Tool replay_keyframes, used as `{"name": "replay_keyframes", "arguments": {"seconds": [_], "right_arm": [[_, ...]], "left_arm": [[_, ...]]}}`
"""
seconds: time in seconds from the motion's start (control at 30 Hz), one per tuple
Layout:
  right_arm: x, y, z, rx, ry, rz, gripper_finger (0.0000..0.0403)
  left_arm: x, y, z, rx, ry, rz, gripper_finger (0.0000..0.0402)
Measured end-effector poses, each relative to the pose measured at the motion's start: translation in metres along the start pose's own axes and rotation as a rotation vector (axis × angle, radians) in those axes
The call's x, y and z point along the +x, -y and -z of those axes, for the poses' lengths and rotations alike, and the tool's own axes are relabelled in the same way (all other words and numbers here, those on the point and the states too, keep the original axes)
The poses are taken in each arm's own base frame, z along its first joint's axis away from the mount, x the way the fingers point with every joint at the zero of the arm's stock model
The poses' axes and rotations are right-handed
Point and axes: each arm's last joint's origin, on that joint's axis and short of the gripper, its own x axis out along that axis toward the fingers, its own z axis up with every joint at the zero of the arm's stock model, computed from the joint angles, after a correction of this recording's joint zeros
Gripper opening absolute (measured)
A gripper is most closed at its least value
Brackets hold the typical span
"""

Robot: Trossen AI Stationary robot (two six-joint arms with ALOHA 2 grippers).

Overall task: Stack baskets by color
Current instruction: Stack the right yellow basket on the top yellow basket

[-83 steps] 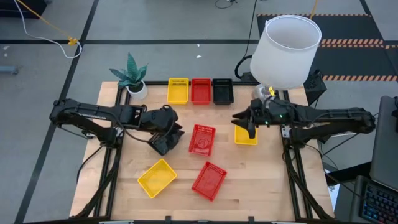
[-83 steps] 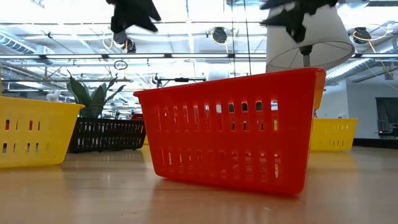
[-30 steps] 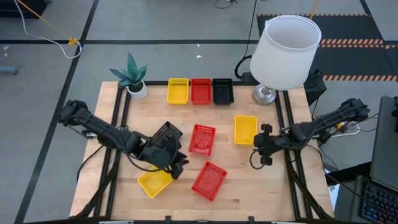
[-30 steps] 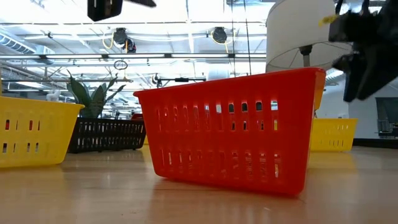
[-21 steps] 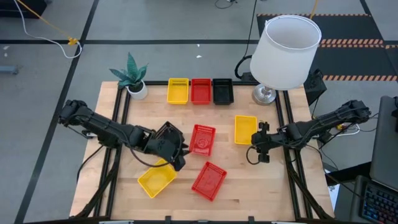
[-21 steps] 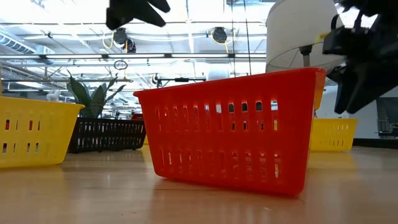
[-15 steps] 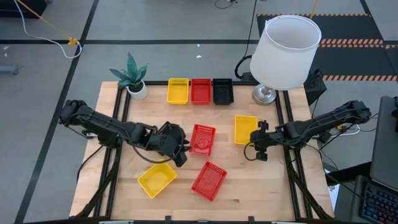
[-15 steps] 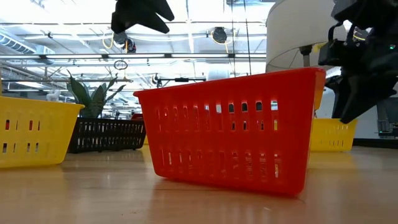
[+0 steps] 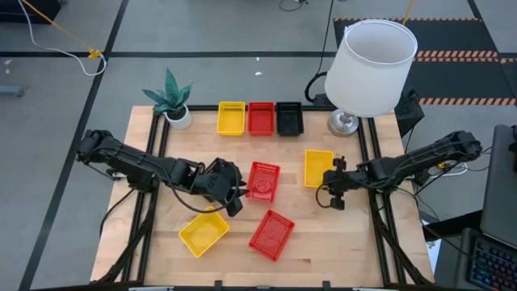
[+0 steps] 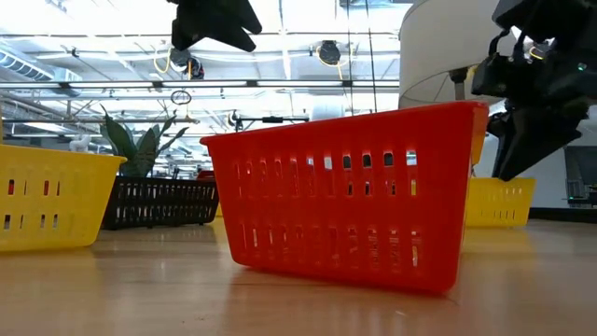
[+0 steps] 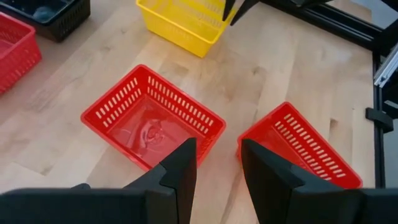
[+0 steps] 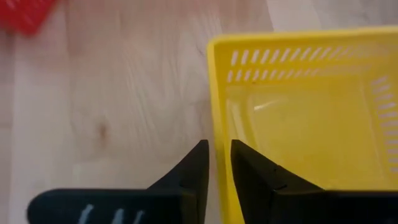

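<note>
A yellow basket [image 9: 318, 168] sits flat on the table's right half, and my right gripper [image 12: 219, 168] is part open above it at its near right corner [image 9: 329, 192]. My left gripper [image 11: 219, 171] hangs open above the table, just left of a loose red basket [image 9: 262, 180], with nothing between its fingers. A second red basket [image 9: 271, 234] and a second yellow basket [image 9: 203, 231] lie near the front. A yellow [image 9: 231, 118], a red [image 9: 261, 118] and a black basket [image 9: 289, 119] stand in a row at the far edge. My right gripper has its two fingers just above the yellow basket's near end wall [image 12: 216, 134], close to the right corner. Both fingers are still above the basket's rim. The fingers slant down from the table's right and point along the wall. The basket's bottom rests on the table.
A white lampshade [image 9: 371, 65] on its stand rises at the far right corner. A small plant pot [image 9: 176, 113] stands at the far left. In the low view the near red basket [image 10: 350, 191] fills the foreground. Bare wood lies between the loose baskets.
My left gripper has moved a little toward the front. My right gripper has gone down and toward the front, to just above the right yellow basket's near corner. No basket has shifted.
</note>
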Motion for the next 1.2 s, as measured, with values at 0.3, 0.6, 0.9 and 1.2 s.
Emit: {"name": "replay_keyframes", "arguments": {"seconds": [0.3,0.6,0.9,1.2], "right_arm": [[-0.002,-0.009,-0.017,0.110,0.140,-0.173,0.0023],[-0.001,-0.003,-0.007,0.142,0.063,-0.052,0.0037],[0.003,0.000,0.002,0.046,-0.032,0.036,0.0130],[0.004,-0.002,-0.009,0.027,0.076,0.031,0.0125]], "left_arm": [[0.000,0.000,0.000,-0.033,0.000,0.003,0.0127],[0.000,0.000,0.000,-0.051,0.000,0.003,0.0127],[0.000,0.000,0.000,-0.052,0.000,0.003,0.0127],[-0.001,0.003,0.002,-0.054,0.000,0.014,0.0127]]}}
